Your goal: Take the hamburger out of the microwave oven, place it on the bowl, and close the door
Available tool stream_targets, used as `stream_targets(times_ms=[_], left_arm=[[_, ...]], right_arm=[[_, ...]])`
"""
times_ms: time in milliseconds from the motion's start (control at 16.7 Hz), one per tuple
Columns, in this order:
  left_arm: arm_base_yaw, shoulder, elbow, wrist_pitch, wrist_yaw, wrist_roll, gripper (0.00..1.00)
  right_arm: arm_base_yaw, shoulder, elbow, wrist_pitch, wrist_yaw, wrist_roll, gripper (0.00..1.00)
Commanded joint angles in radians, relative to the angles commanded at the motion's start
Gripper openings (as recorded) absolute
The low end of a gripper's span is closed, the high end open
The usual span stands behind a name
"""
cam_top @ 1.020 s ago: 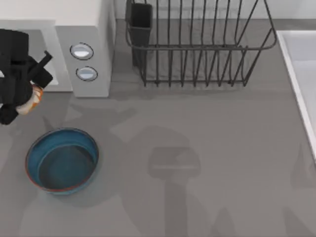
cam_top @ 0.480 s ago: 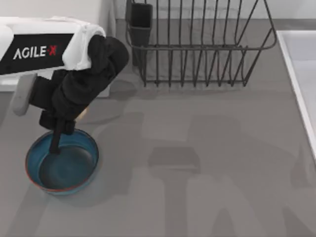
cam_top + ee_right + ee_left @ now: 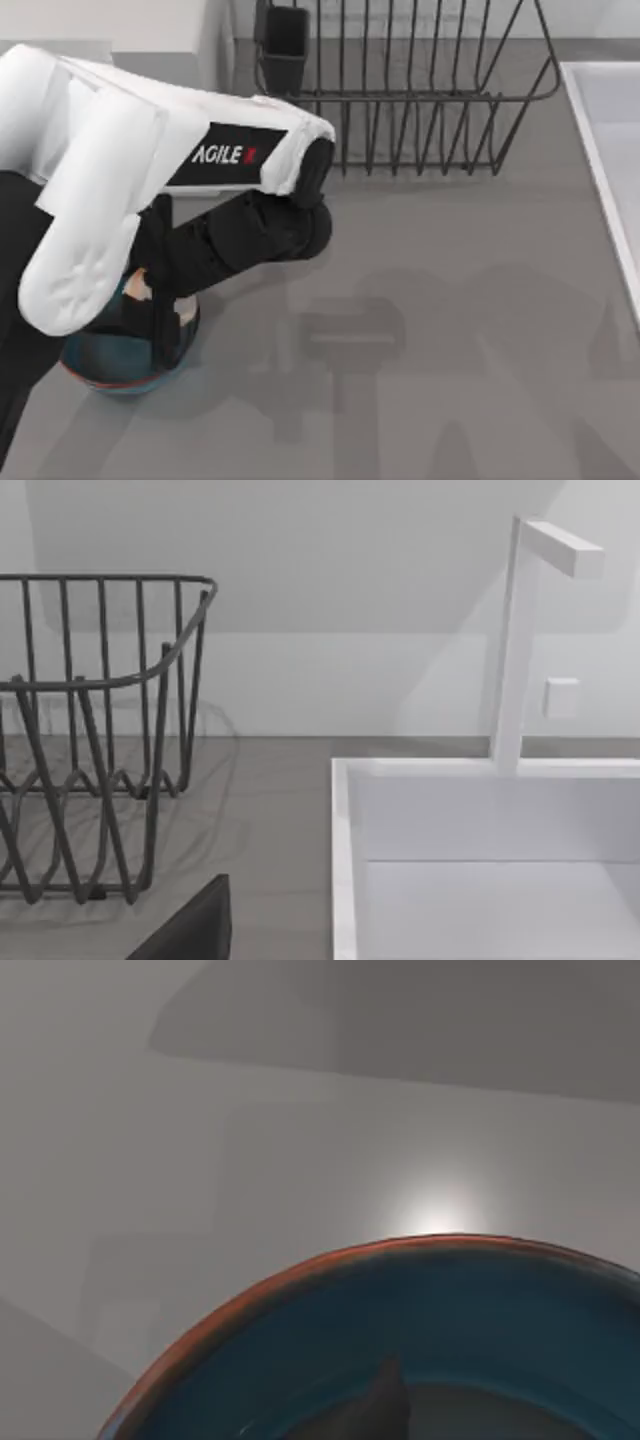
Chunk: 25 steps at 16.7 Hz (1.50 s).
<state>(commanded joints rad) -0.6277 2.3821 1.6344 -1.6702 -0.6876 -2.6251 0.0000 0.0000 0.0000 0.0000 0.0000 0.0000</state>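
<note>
My left arm reaches across the table's left side, and its gripper (image 3: 150, 318) hangs low over the blue bowl (image 3: 105, 378). A small orange-edged bit of the hamburger (image 3: 140, 285) peeks out at the gripper, which looks shut on it. In the left wrist view the bowl's reddish rim (image 3: 300, 1272) is close below, with one dark fingertip (image 3: 388, 1408) over its inside. The white microwave oven (image 3: 190, 30) stands at the back left, mostly covered by the arm. Its door is hidden. A dark piece of my parked right gripper (image 3: 195, 928) shows in the right wrist view.
A black wire rack (image 3: 420, 100) stands at the back middle, seen again as the rack (image 3: 90, 730) from the right wrist. A white sink basin (image 3: 612, 160) runs along the right edge, with a white tap (image 3: 515, 640) behind it. Bare grey counter lies between bowl and sink.
My left gripper has carried the hamburger from the microwave's front down and rightward to a spot over the bowl. The arm now covers the microwave's knobs.
</note>
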Motion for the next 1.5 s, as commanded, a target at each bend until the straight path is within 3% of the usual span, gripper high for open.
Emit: stream_targets(times_ms=[180, 540, 960, 1260, 1500], left_arm=[[-0.016, 0.038, 0.026, -0.060, -0.022, -0.069, 0.00], [-0.009, 0.034, 0.022, -0.055, -0.024, -0.067, 0.00], [0.044, 0.028, -0.120, 0.111, -0.070, -0.018, 0.00], [0.049, 0.029, -0.132, 0.124, -0.074, -0.014, 0.00], [0.049, 0.029, -0.132, 0.124, -0.074, -0.014, 0.30]], right_arm=[[0.000, 0.000, 0.000, 0.000, 0.000, 0.000, 1.00], [0.000, 0.000, 0.000, 0.000, 0.000, 0.000, 1.00], [0.000, 0.000, 0.000, 0.000, 0.000, 0.000, 1.00], [0.000, 0.000, 0.000, 0.000, 0.000, 0.000, 1.00], [0.000, 0.000, 0.000, 0.000, 0.000, 0.000, 1.00]])
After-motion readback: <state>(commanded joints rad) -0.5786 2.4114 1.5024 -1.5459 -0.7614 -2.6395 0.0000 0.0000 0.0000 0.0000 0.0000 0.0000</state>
